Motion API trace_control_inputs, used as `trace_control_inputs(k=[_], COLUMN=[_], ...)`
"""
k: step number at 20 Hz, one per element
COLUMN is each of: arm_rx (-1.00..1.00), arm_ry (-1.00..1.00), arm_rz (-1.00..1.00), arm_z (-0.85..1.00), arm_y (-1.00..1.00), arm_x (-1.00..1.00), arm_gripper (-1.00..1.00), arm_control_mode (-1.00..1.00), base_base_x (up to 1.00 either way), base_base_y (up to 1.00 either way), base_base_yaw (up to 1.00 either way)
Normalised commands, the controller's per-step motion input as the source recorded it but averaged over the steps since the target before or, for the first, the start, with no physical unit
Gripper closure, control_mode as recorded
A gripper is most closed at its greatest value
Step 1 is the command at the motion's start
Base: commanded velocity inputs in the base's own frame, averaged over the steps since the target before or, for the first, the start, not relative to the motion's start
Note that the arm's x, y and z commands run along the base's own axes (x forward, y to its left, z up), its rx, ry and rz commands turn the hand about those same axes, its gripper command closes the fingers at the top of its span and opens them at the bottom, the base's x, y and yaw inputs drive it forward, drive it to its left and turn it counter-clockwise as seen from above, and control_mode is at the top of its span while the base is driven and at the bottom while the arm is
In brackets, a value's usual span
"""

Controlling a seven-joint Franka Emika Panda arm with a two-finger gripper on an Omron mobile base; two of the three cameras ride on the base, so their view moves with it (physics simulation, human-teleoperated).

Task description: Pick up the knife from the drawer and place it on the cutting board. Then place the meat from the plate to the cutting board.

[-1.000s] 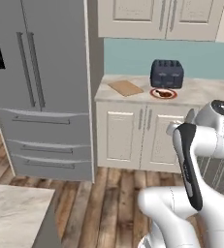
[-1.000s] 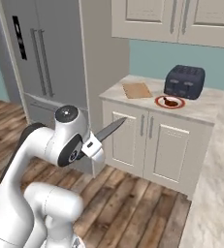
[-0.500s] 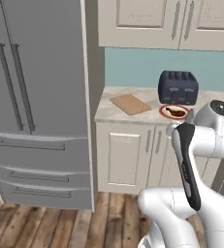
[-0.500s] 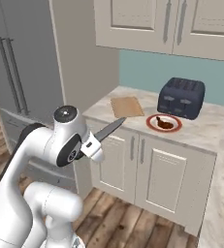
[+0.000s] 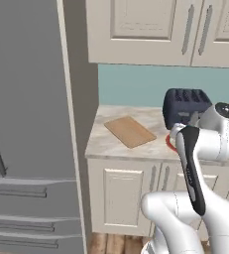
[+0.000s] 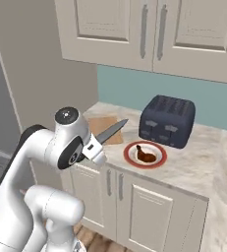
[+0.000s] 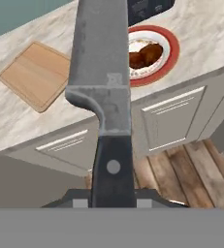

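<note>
My gripper (image 6: 93,147) is shut on the knife (image 6: 110,132), whose grey blade points out toward the counter; in the hand view the knife (image 7: 104,87) runs up the middle with its black handle between my fingers. The light-brown cutting board (image 5: 130,131) lies bare on the marble counter left of the toaster, also seen as the cutting board (image 7: 36,75) and the cutting board (image 6: 105,136) behind the blade. The red-rimmed plate (image 6: 130,156) holds the reddish-brown meat (image 6: 144,154); the plate (image 7: 169,60) and meat (image 7: 145,54) sit right of the blade. The drawer is out of view.
A dark toaster (image 6: 166,120) stands behind the plate. Cream upper cabinets (image 5: 150,30) hang over the counter (image 6: 203,162), cream cabinet doors (image 5: 118,198) sit below it. The grey fridge (image 5: 27,124) fills the left side. Wooden floor (image 7: 191,174) lies in front.
The base has driven closer to the counter, so the board, plate and toaster loom larger. The knife stays held in my gripper the same way.
</note>
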Motion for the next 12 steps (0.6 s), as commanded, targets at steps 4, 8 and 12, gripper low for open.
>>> trace_control_inputs(k=[4, 8, 12], arm_rx=[0.00, 0.00, 0.00], arm_ry=[0.00, 0.00, 0.00], arm_rz=[0.00, 0.00, 0.00], arm_z=[0.00, 0.00, 0.00], arm_y=[0.00, 0.00, 0.00], arm_x=[0.00, 0.00, 0.00], arm_gripper=[1.00, 1.00, 1.00], arm_control_mode=[1.00, 1.00, 1.00], base_base_x=[1.00, 0.94, 0.78], base_base_y=[0.00, 0.04, 0.06], base_base_yaw=[-0.06, -0.01, -0.01])
